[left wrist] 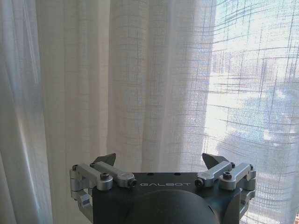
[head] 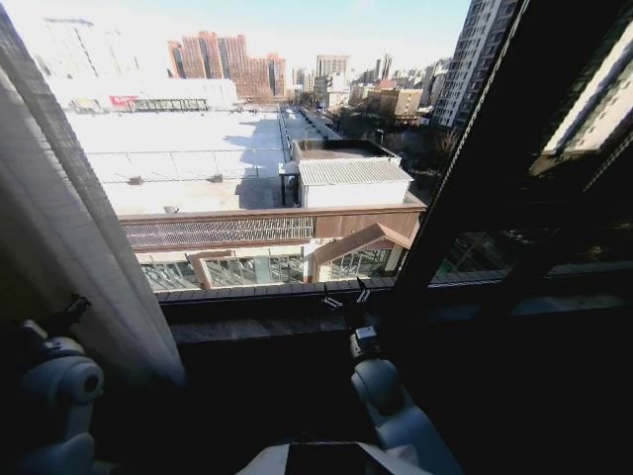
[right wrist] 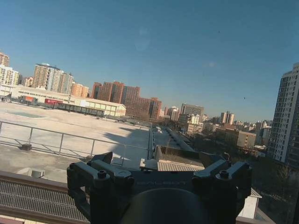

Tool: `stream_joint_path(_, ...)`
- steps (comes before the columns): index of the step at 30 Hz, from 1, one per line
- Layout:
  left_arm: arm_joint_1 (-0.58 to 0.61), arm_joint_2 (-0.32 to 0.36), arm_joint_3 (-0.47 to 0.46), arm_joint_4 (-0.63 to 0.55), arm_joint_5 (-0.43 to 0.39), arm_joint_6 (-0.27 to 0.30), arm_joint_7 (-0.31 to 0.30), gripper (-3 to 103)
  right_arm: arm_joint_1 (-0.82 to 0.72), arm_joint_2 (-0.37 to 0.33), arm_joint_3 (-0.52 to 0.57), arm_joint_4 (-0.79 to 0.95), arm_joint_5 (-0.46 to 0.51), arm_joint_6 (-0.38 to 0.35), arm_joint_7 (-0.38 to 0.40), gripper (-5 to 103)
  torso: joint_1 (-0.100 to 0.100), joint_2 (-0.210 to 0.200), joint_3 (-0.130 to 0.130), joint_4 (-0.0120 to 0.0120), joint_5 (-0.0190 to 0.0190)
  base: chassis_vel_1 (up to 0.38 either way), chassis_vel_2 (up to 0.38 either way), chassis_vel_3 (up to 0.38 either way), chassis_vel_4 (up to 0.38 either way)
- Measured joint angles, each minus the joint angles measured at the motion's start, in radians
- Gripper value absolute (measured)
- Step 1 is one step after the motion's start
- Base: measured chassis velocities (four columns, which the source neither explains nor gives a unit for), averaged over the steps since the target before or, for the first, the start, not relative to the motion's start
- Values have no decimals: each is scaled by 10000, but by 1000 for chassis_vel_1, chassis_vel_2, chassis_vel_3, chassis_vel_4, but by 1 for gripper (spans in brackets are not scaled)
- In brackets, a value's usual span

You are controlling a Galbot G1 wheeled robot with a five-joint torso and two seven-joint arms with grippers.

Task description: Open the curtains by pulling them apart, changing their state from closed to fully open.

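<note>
head view, at the window. the curtains [head: 69, 228] show as one sheer pleated panel gathered along the left edge of the view, hanging down past the left hand; the glass to its right is uncovered, so the rooftops and towers outside show plainly. a second panel cannot be made out on the right, where the dark window frame [head: 495, 168] crosses the view. judged from this, the left side looks drawn back and the opening is largely made.

the left hand [left wrist: 159, 161] sits low at the left, just beside the hanging fabric, pointed at the pleats; in its wrist view the fingers [left wrist: 105, 161] are spread and released, with cloth ahead of them but nothing between them. the placement suits a sideways push or pinch on the panel's edge.

the right hand [right wrist: 159, 161] is raised near the window sill [head: 277, 327], facing bare glass and the city beyond; its fingers are likewise spread, grasping nothing.
</note>
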Motion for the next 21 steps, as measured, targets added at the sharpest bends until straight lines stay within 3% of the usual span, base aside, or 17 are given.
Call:
stream_joint_path(4, 411, -252, 116, -448, 171, -99, 863, 100, -14, -83, 19, 40, 17, -6, 17, 100, 0, 0, 0, 0, -1, 0, 0, 0, 0)
stream_joint_path(8, 657, -355, 100, -439, 555, -992, 2737, 100, 32, -151, 106, -23, 54, 9, 27, 100, 0, 0, 0, -1, 0, 0, 0, 0, 0)
stream_joint_path(9, 657, -355, 100, -439, 555, -992, 2737, 100, 32, -151, 106, -23, 54, 9, 27, 100, 0, 0, 0, -1, 0, 0, 0, 0, 0)
stream_joint_path(10, 629, -292, 98, -288, 739, -1313, 3321, 100, 48, -163, 128, -62, 63, 32, 30, 100, 0, 0, 0, 0, -1, 0, 0, 0, 0)
stream_joint_path(11, 553, -223, 127, -168, 808, -1425, 3509, 100, 64, -180, 132, -89, 72, 51, 31, 100, 0, 0, 0, 0, 0, 0, 0, 0, 0)
stream_joint_path(21, -229, 426, 457, 893, 889, -1587, 3636, 100, 466, -446, 216, -410, 475, 113, 14, 100, 1, 0, 1, -1, -3, 0, 0, 0, 0)
